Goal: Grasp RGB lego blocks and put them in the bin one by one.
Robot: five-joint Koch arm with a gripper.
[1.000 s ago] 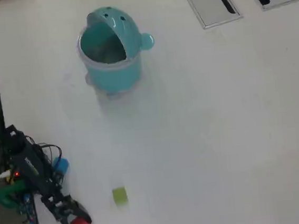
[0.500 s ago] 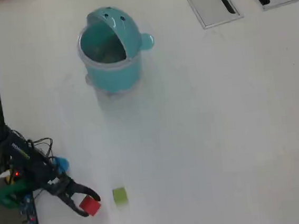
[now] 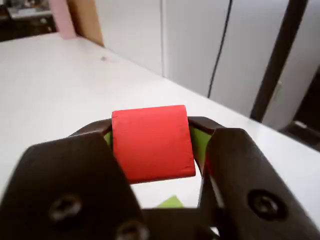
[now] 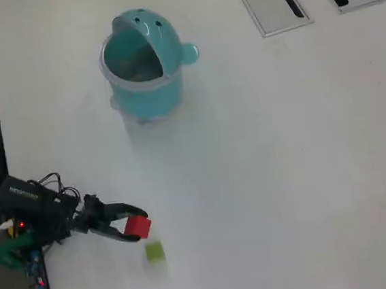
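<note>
My gripper (image 4: 136, 224) is shut on the red block (image 4: 138, 226) at the lower left of the overhead view, above the white table. In the wrist view the red block (image 3: 152, 142) fills the space between the black jaws of my gripper (image 3: 155, 150), which press on both its sides. The yellow-green block (image 4: 155, 252) lies on the table just below and right of the gripper; a corner of it shows under the red block in the wrist view (image 3: 171, 202). The teal bin (image 4: 142, 64) stands far up the table, lid swung open. The blue block is out of view.
Two flat grey slotted panels (image 4: 282, 3) are set into the table at the top right. The arm's base with wires (image 4: 25, 215) sits at the left edge. The table's far edge and grey cabinets (image 3: 200, 40) show in the wrist view.
</note>
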